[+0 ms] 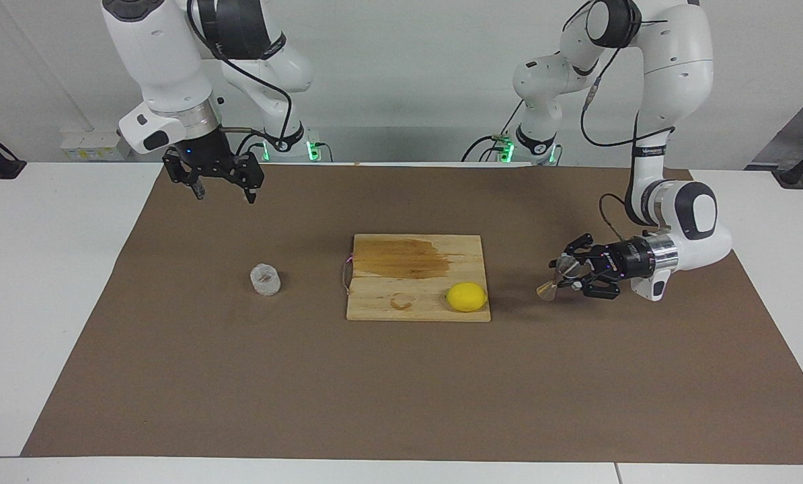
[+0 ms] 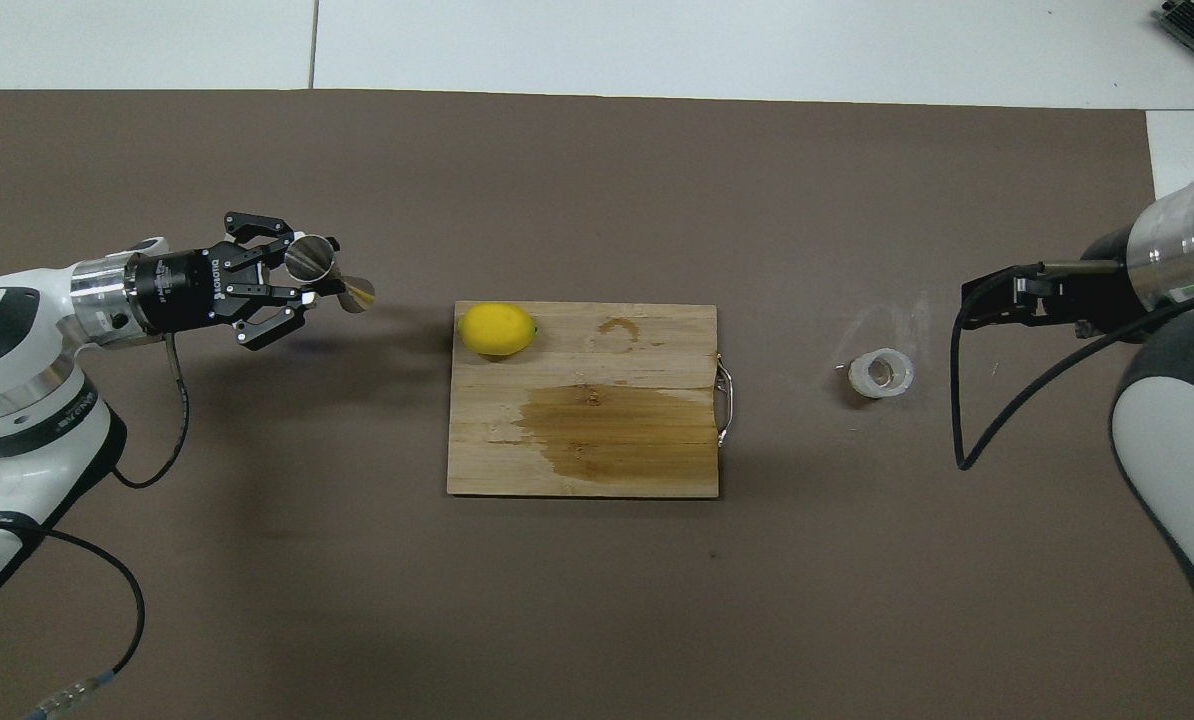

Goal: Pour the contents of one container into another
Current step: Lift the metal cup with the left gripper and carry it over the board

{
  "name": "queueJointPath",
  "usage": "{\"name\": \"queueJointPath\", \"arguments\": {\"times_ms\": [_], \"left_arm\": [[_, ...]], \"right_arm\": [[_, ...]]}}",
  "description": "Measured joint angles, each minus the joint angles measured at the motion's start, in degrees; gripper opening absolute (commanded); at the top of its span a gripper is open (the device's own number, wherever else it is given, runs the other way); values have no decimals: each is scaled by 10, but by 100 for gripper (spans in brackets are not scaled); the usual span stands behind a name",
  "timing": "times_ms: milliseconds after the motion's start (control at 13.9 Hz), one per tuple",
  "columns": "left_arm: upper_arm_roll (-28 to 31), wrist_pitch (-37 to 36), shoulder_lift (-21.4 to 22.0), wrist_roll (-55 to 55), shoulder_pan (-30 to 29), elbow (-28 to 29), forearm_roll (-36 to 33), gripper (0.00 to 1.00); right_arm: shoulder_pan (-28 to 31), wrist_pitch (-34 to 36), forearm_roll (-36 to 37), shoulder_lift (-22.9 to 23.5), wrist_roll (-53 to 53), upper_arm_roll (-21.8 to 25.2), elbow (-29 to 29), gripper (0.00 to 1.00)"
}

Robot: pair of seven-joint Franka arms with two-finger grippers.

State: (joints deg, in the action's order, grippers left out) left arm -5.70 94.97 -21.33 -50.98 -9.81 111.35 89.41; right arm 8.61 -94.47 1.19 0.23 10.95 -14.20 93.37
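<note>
in the facing view the right gripper (image 1: 225,195) is waiting with fingers spread wide and empty, over the mat near its base, and the cup (image 1: 265,279) is sitting on the mat toward that arm's end. the board (image 1: 374,306) and lemon (image 1: 467,296) are lying mid-table. the left gripper (image 1: 571,275) is clamping the jigger (image 1: 555,281), tilted, above the mat beside the board. this looks like the carry step; next the jigger likely needs setting upright near the cup.

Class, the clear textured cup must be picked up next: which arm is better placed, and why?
Probably the right. Its hand hangs open over the mat near the cup, while the left hand is shut on the jigger at the board's other end.
</note>
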Motion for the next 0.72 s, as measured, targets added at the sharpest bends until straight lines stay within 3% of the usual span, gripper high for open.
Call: {"name": "queueJointPath", "arguments": {"times_ms": [717], "left_arm": [[-2, 118, 93, 44, 173, 135, 185, 0]], "right_arm": [[0, 0, 0, 0, 0, 0, 0, 100]]}}
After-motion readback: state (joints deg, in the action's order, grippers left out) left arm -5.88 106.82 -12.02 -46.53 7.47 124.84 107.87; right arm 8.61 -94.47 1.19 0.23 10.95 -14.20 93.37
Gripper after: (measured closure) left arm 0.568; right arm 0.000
